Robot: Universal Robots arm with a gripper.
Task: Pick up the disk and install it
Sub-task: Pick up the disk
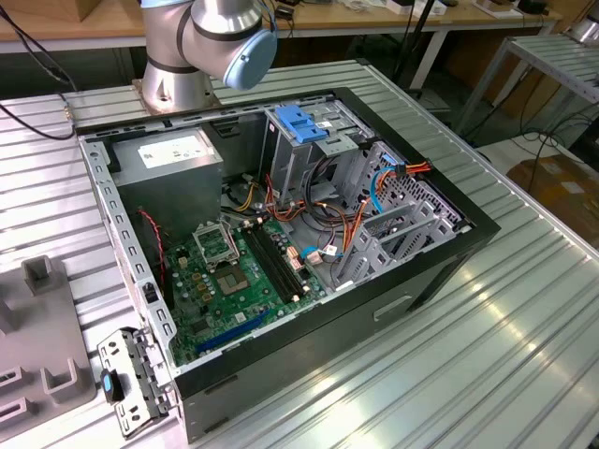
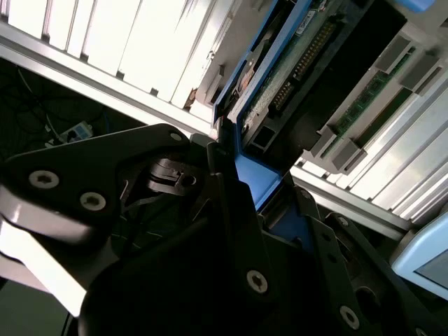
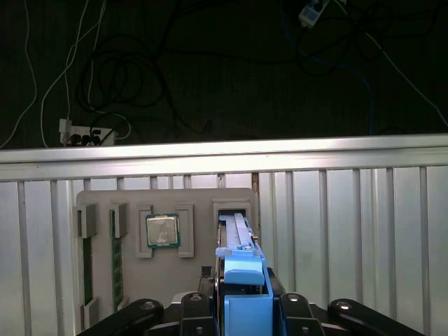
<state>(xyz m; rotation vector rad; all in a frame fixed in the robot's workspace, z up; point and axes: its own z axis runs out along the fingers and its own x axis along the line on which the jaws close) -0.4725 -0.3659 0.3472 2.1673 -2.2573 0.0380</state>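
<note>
The disk (image 3: 236, 234) stands on edge in a slot of a grey holder plate (image 3: 203, 280) on the ribbed metal table. Its blue plastic rail (image 3: 246, 311) faces the camera in the first wrist view. In the second wrist view the disk (image 2: 294, 66) shows its green circuit board side and a blue rail edge. My gripper (image 3: 243, 290) straddles the rail end from above, its black fingers (image 3: 210, 297) pressed against both sides of the blue plastic. The gripper (image 2: 245, 178) looks shut on the disk.
The exterior view shows the open computer case (image 1: 449, 271) with its motherboard (image 1: 234, 271), power-supply box (image 1: 173, 159) and a metal cage with a blue top (image 1: 301, 126). On the holder plate lie a processor (image 3: 162, 230) and memory sticks (image 3: 115, 255). Cables hang beyond the table edge (image 3: 224, 150).
</note>
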